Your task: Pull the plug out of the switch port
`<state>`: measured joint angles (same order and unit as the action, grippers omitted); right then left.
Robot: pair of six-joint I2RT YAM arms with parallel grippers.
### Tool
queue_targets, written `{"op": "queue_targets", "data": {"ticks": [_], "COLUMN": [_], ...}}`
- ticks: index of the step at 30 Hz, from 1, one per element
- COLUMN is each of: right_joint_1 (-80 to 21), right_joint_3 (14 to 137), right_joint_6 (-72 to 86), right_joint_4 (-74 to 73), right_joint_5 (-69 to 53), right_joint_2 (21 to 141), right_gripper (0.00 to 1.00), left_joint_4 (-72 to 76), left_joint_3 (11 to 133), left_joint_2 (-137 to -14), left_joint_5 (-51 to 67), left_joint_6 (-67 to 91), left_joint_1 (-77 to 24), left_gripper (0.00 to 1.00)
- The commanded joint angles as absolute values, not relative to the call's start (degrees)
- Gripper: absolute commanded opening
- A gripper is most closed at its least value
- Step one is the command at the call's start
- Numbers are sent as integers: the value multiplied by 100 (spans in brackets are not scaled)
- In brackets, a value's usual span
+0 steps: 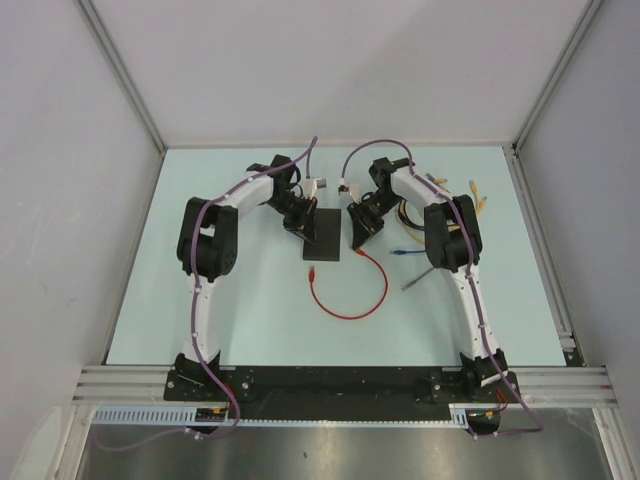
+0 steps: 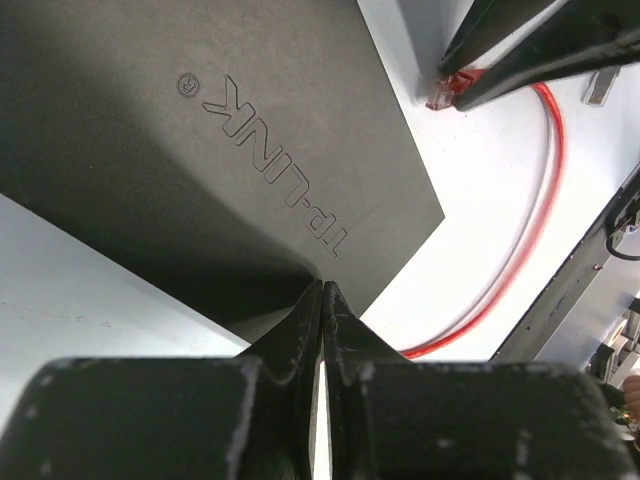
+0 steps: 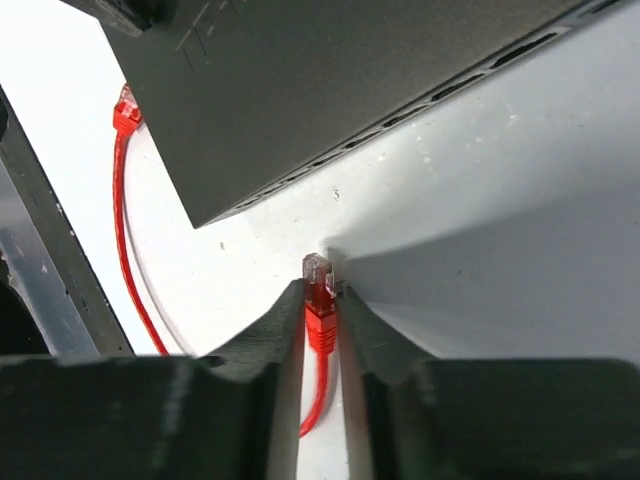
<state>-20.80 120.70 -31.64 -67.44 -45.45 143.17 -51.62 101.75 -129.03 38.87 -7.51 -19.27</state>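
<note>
From above, the switch [image 1: 322, 238] lies on the worktop [image 1: 200, 320] between the left claw [image 1: 300, 222] and right claw [image 1: 358, 232]. Left wrist view: that claw is pinched closed, tips at the switch's edge. Right wrist view: that claw narrowly clamps the red plug [image 3: 318, 270], the switch just ahead and apart from it.

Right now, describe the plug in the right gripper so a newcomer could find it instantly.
Start at the black switch in the middle of the table; the right gripper sits just off its socket edge. Pinched in it is the red plug with a clear tip, unlike the red cable's other end, which lies loose.
</note>
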Motion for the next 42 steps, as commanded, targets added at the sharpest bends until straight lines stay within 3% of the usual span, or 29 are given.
{"op": "queue_targets", "data": {"ticks": [1, 5, 8, 12, 21, 22, 25, 26, 29, 36, 42], "right_joint_1": [-2004, -2039, -2100, -2285, -2505, -2531, -2601, -2619, -2645, -2313, -1724], "right_joint_3": [11726, 10646, 9942, 9020, 8499, 8464, 8367, 8315, 8244, 8489, 10078], "right_joint_6": [-3567, -3840, -3982, -3850, -3411, -3428, -3690, -3787, -4593, -8267, -9298], "right_joint_4": [-6207, -5452, -5186, -4879, -4114, -3957, -3937, -3964, -4314, -5764, -7065], "right_joint_5": [-4228, -3816, -3570, -3191, -2365, -2277, -2075, -2083, -2275, -2409, -2022], "right_joint_2": [13651, 12781, 12288, 11840, 11830, 11839, 11900, 11892, 11734, 10556, 10915], "right_gripper": [31, 45, 48, 50, 50, 49, 28, 16, 6, 2, 2], "left_joint_4": [-5089, -5080, -5098, -5080, -5089, -5089, -5089, -5089, -5089, -5089, -5089], "left_joint_3": [10143, 10160, 10187, 10204, 10239, 10222, 10213, 10204, 10195, 10186, 10257], "left_joint_2": [-13131, -13148, -13157, -13192, -13193, -13192, -13166, -13166, -13140, -13148, -13201], "left_joint_5": [3366, 3384, 3393, 3410, 3428, 3428, 3401, 3401, 3384, 3375, 3410], "left_joint_6": [-861, -853, -853, -844, -826, -835, -835, -844, -844, -852, -835], "left_joint_1": [-2004, -2004, -2004, -2004, -2048, -2048, -2057, -2057, -2057, -2057, -2065], "left_gripper": [6, 7, 7, 7, 7, 7, 7, 7, 7, 7, 7]}}
